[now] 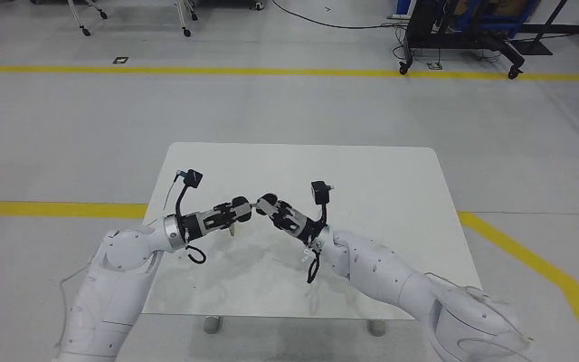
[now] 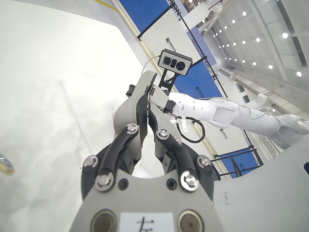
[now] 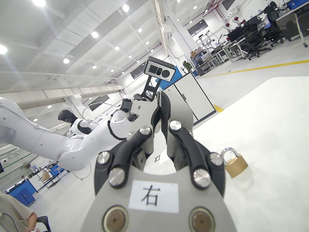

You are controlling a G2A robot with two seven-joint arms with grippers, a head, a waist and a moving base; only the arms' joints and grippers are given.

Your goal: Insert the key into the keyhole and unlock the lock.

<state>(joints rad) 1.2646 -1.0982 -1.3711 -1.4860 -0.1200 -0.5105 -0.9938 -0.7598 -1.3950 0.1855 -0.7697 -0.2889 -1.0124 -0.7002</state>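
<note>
From 8 and 4 o'clock, the left gripper and right gripper meet tip-to-tip above the table, each pinched closed, no key discernible; beyond, the padlock lies ungripped, so insertion looks pending, needing careful alignment.

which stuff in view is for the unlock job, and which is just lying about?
For the job: brass padlock on the white table; left claw and right claw, tips meeting above it.

Just about: yellow floor tape; black wheeled stand; blue partition panels; office chairs.
</note>
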